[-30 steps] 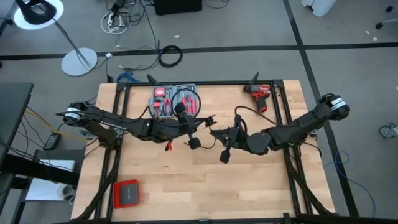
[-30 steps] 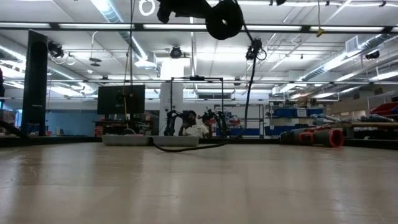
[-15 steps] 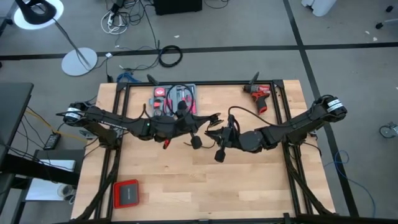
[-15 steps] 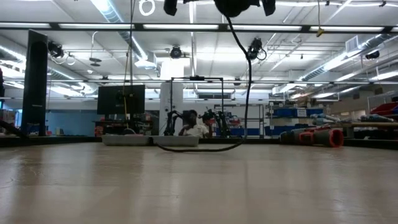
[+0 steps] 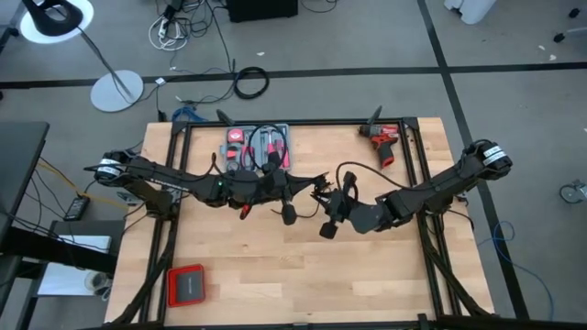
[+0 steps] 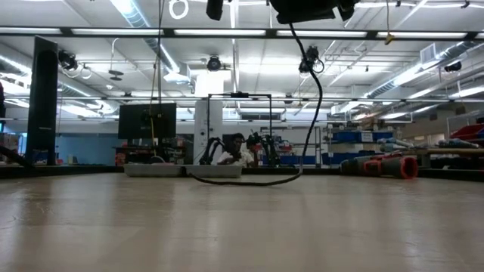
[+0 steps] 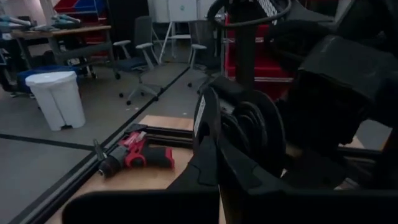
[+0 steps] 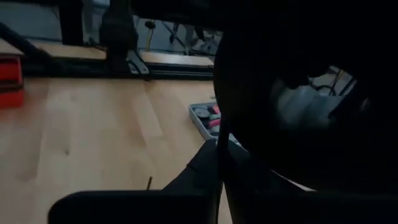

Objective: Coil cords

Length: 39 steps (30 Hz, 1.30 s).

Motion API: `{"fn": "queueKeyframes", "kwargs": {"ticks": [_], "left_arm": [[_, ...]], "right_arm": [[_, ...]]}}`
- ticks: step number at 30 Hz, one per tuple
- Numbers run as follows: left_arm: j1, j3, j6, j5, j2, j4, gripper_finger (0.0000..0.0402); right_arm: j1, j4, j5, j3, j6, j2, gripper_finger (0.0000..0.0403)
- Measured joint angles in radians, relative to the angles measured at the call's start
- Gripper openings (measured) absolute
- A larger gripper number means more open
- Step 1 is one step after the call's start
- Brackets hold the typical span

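One cable [image 5: 341, 174] loops above the table's centre, strung between two grippers. The left gripper [image 5: 292, 186] is clenched on its wound coils [image 7: 252, 134], which only the left wrist view shows. Whether the right gripper [image 5: 323, 197] grips cannot be told. At 1 o'clock lies one red drill [image 5: 382, 140]; at 11 o'clock, one grey tool case [image 5: 248, 147].

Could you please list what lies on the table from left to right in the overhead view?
Red box → grey tool case → black cable's tail → red drill.
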Motion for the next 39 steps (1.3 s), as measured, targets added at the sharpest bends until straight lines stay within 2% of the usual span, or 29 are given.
{"fn": "queueKeyframes", "kwargs": {"ticks": [3, 7, 15, 22, 27, 31, 39], "left_arm": [[0.0, 0.003, 0.0, -0.001, -0.007, 0.001, 0.0], [-0.008, 0.005, 0.014, -0.002, -0.008, 0.018, 0.0], [-0.012, 0.005, 0.04, -0.009, -0.006, 0.028, 0.0], [-0.022, 0.004, 0.082, -0.016, -0.006, 0.025, 0.0], [-0.02, 0.004, 0.096, -0.019, -0.006, 0.045, 0.0], [-0.022, 0.003, 0.105, -0.01, -0.006, 0.052, 0.0], [-0.021, 0.002, 0.105, -0.004, -0.006, 0.06, 0.0]], "right_arm": [[0.014, -0.05, 0.026, -0.006, 0.002, 0.005, 0.0044], [0.02, -0.121, 0.042, -0.006, 0.112, 0.002, 0.0058], [0.039, -0.14, 0.001, -0.006, 0.196, 0.005, 0.0056], [0.121, -0.192, -0.062, -0.005, 0.407, 0.004, 0.0054], [0.18, -0.139, -0.063, -0.006, 0.378, 0.004, 0.0054], [0.181, -0.039, -0.103, -0.09, 0.397, 0.003, 0.0054], [0.161, 0.418, -0.148, -0.387, 0.403, 0.004, 0.0056]]}}
